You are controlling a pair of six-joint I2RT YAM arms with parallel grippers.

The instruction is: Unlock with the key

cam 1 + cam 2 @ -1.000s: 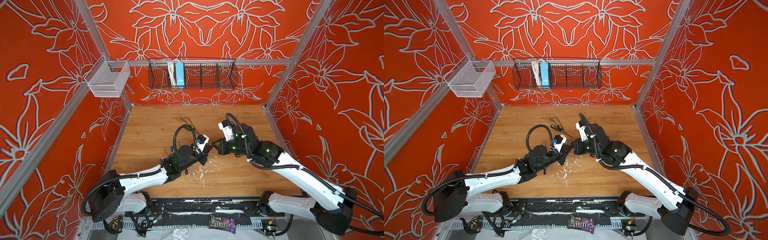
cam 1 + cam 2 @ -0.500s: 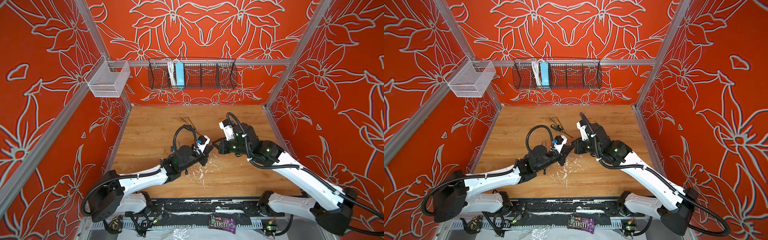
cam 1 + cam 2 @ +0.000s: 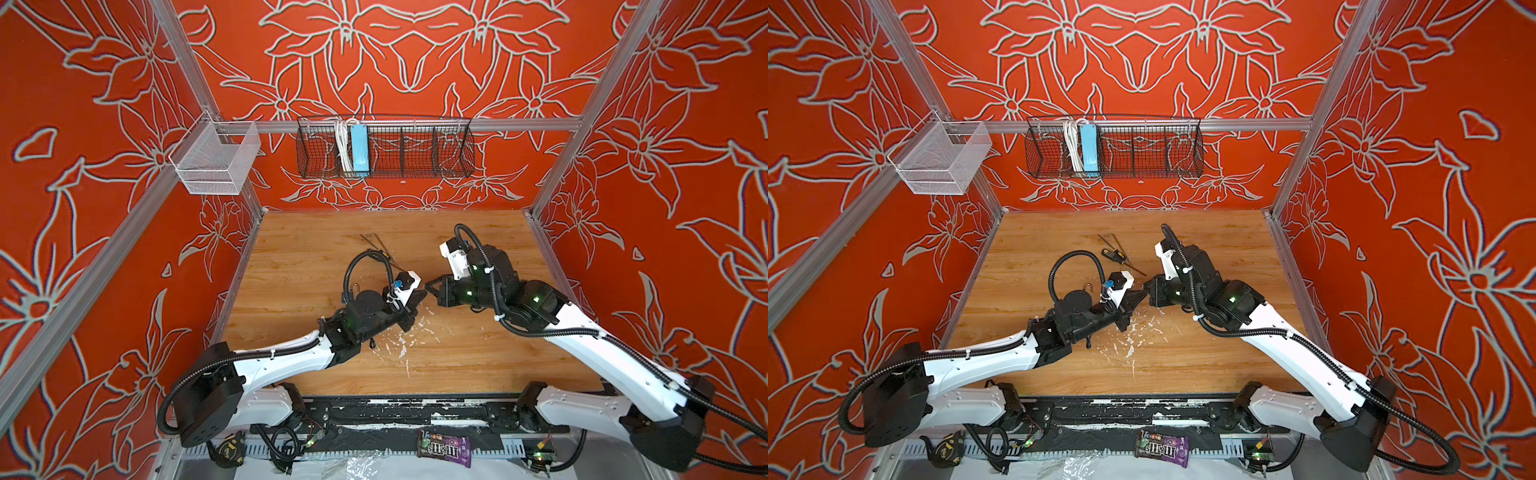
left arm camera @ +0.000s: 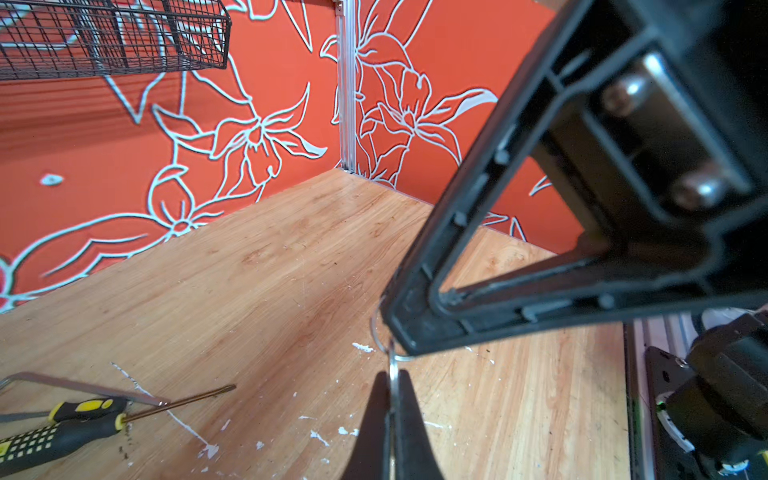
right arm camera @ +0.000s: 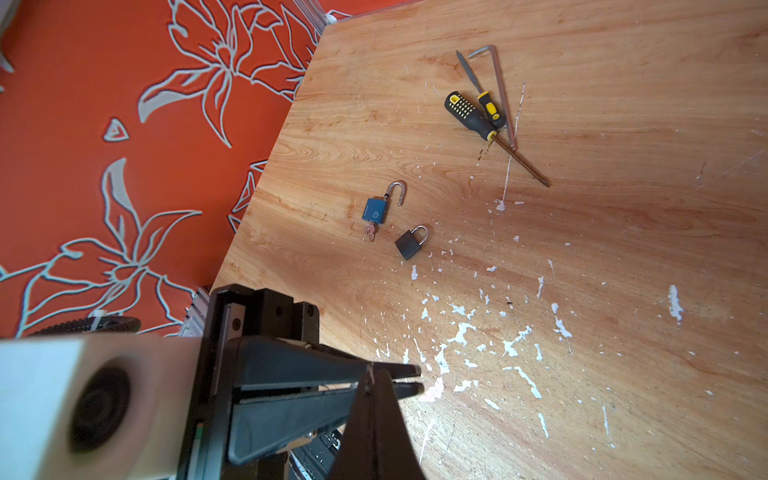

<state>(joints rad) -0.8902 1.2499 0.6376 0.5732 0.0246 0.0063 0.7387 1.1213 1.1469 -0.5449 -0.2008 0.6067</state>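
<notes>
Left claw point(image 4: 391, 388) has just pinched fully together on thin key ring point(image 4: 392, 368), tip to tip with right claw point(image 5: 369, 386), also closed, apparently on the same ring: looks like a handover. Black padlock point(image 5: 410, 244) is locked, lying back beside left claw's wrist, next to blue padlock point(image 5: 375, 211), which is open with a key in. Purple packet point(image 3: 444, 449) reads m&m's.

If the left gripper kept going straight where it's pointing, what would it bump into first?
The right gripper. The left gripper points straight at its black fingertips, tip to tip above the wooden table, with a thin silver wire ring between them. Whether they touch is hard to tell.
</notes>
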